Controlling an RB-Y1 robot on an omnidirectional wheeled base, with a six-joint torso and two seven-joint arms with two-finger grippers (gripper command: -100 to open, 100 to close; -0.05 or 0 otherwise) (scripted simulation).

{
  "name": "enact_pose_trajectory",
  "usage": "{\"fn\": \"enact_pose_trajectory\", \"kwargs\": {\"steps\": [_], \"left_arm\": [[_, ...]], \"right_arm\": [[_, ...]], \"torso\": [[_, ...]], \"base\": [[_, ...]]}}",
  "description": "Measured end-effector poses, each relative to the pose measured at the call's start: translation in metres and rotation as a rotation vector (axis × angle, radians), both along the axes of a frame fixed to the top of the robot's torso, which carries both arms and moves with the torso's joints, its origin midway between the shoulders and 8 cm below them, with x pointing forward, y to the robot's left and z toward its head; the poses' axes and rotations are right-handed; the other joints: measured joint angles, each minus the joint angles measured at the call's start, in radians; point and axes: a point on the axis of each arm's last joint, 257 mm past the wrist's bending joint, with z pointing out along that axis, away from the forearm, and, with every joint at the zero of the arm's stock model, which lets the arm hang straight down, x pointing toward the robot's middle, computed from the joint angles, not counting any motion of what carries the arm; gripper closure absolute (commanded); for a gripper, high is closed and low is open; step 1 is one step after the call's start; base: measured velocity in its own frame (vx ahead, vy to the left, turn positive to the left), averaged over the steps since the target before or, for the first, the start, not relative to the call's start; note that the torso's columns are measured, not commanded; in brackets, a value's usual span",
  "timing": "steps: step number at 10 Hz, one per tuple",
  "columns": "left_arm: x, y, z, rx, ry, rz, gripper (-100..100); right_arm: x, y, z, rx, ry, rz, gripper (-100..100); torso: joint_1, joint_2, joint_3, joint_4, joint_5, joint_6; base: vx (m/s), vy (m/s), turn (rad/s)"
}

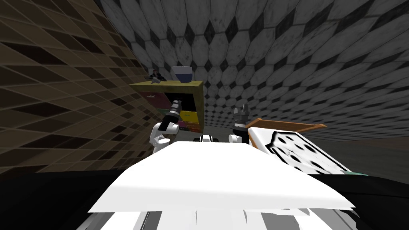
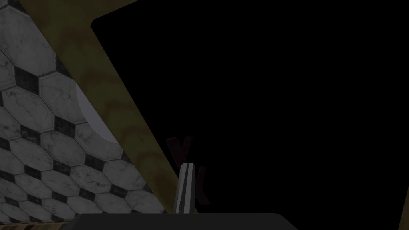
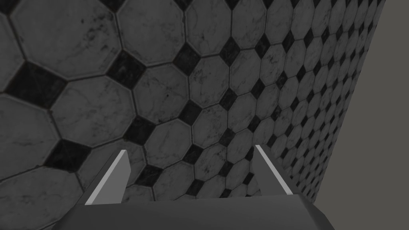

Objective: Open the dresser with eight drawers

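Dresser point(image 1: 175, 83) ahead, against the brown wall point(image 1: 60, 100).
Left gripper point(image 2: 186, 171) pinched together at its black drawer front; right gripper point(image 3: 189, 149) spread apart. Probably rigid, sliding stiffly: best gripped at a drawer handle.

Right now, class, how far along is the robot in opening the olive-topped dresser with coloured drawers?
Done: the robot stands at the olive-topped dresser with coloured drawer fronts. In hand: the left gripper, fingers together, points at a black drawer front inside its olive frame; a dark red handle shows at their tips. Left: no drawer visibly stands pulled out, so the pull remains. The right gripper hangs open, idle.
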Motion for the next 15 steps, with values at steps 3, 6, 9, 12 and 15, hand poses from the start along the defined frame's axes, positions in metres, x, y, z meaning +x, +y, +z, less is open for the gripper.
{"fn": "enact_pose_trajectory", "kwargs": {"steps": [3, 6, 9, 12, 15], "left_arm": [[-0.009, -0.017, -0.003, -0.001, -0.002, -0.042, -100], [-0.008, -0.017, -0.016, -0.022, 0.048, -0.047, -100], [-0.015, -0.024, -0.008, -0.034, 0.058, -0.063, -100], [-0.017, -0.026, -0.018, -0.046, 0.106, -0.069, -100], [-0.025, -0.031, -0.016, -0.052, 0.125, -0.081, -100]], "right_arm": [[0.0, 0.0, 0.0, 0.0, 0.0, 0.0, 0], [0.0, 0.0, 0.0, 0.0, 0.0, 0.0, 0], [0.0, 0.0, 0.0, 0.0, 0.0, 0.0, 0], [0.0, 0.0, 0.0, 0.0, 0.0, 0.0, 0], [0.0, 0.0, 0.0, 0.0, 0.0, 0.0, 0]], "torso": [[0.002, 0.005, 0.003, 0.001, 0.001, 0.001], [0.003, 0.003, 0.002, 0.001, 0.001, 0.0], [0.0, 0.003, 0.002, 0.001, 0.0, 0.0], [0.002, 0.003, 0.002, 0.001, 0.001, 0.0], [0.001, 0.003, 0.002, 0.001, 0.0, 0.0]], "base": [[0.035, 0.004, 0.033], [0.036, 0.059, -0.035], [0.032, 0.042, -0.028], [0.032, 0.051, -0.03], [0.02, 0.03, -0.013]]}}
